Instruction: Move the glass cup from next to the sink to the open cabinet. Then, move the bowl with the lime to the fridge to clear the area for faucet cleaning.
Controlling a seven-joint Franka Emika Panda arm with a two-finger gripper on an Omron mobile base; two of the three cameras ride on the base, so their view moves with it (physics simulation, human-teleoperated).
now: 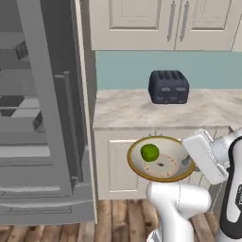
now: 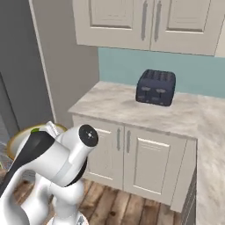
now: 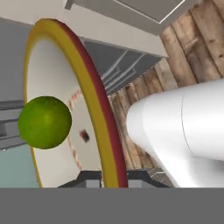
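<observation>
While toaster [image 1: 168,87] sits back, fridge [image 1: 42,113] open, counter [image 1: 127,111]

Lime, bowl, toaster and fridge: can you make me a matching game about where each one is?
Things:
1. lime
2. bowl
3. toaster
4. fridge

Places:
A. on the marble counter
B. open, at the left of the left base view
C. inside the bowl
D. held up by its rim in the gripper, in front of the cabinet

Pairs: 1-C, 2-D, 3-A, 4-B
</observation>
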